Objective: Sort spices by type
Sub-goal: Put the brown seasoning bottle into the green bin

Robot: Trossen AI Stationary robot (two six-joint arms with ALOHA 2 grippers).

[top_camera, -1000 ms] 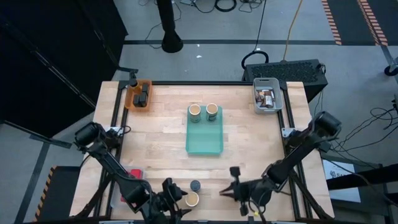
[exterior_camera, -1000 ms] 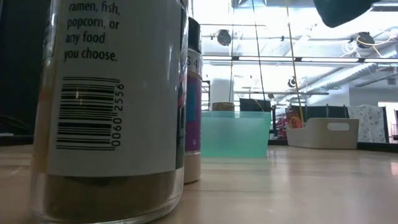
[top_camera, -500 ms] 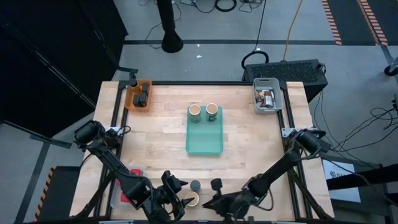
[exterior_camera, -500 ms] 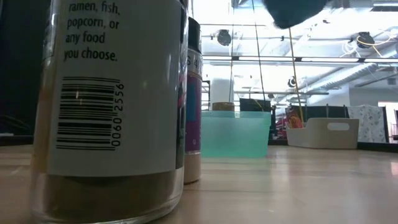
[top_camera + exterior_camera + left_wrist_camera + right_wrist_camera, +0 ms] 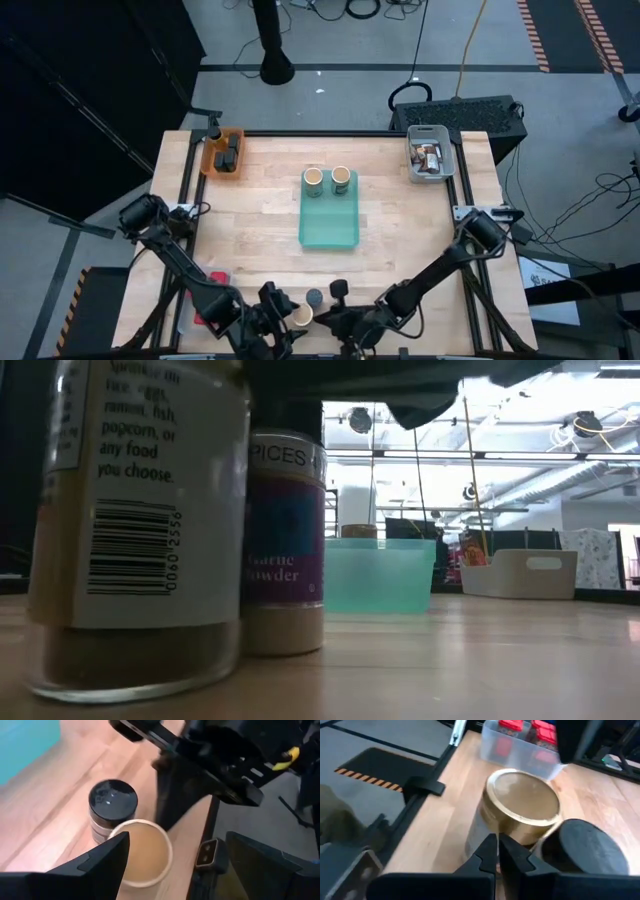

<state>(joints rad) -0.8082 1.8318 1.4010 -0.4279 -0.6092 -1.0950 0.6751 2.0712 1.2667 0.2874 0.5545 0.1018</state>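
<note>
Two spice jars are seen standing close together at the table's near edge, at about six o'clock from the teal tray (image 5: 329, 225): a tan-topped jar (image 5: 299, 317) and, just beside it at its one o'clock, a black-lidded jar (image 5: 315, 298). The left gripper (image 5: 283, 322) is placed at the tan-topped jar's nine o'clock, with its fingers (image 5: 105, 857) spread wide and one of them set against the jar's rim; nothing is clamped between them. The right gripper (image 5: 325, 318) is brought in at the same jar's three o'clock, just at five o'clock of the black-lidded jar, its fingers (image 5: 490, 851) pressed together with nothing between them and their tips lying right at the gold lid in the right wrist view. In the low view the tan-topped jar, with a barcode label, is shown nearest, and the purple-labelled garlic powder jar is shown just behind it. Two more tan-topped jars (image 5: 327, 178) are stood in the far end of the teal tray. Dark jars (image 5: 228, 158) are held in the orange bin (image 5: 207, 158) at eleven o'clock, brown packets (image 5: 429, 157) in the grey bin (image 5: 445, 162) at one o'clock, and red-lidded containers (image 5: 529, 729) in a clear bin (image 5: 509, 751) at seven o'clock.
</note>
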